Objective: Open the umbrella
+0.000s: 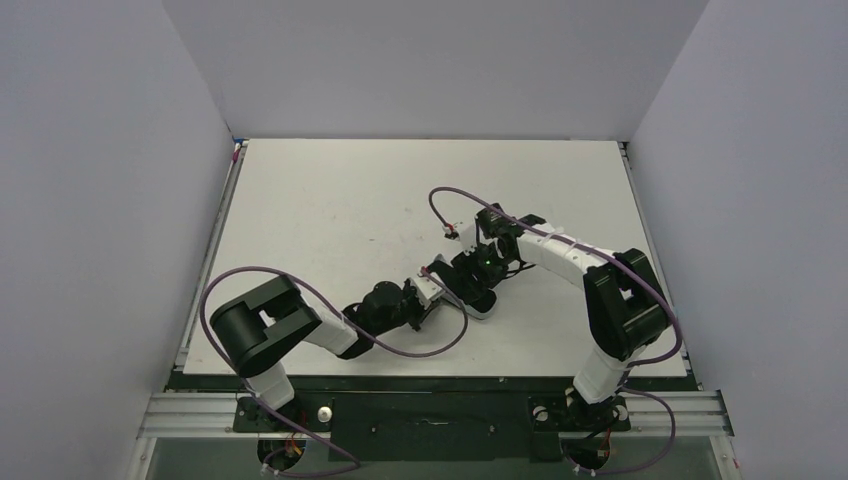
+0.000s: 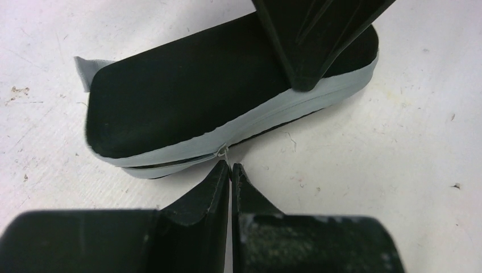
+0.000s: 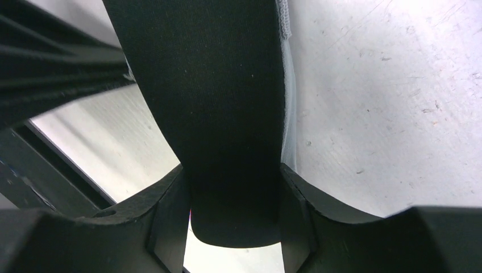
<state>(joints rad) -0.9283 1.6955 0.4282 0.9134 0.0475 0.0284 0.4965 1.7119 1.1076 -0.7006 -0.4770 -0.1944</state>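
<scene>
No peach-tan umbrella shows in any view. A small oblong pouch, black with a grey zipper band, lies on the white table. My left gripper is shut, its tips pinched at the small metal zipper pull on the pouch's near side. My right gripper is shut on one end of the pouch, a finger on each side. One of its fingers shows in the left wrist view. In the top view both grippers meet at the pouch, near the table's front middle.
The table is walled on the left, back and right. A dark strip runs along the front edge by the arm bases. Purple cables loop off both arms. The left arm crosses the right wrist view's upper left.
</scene>
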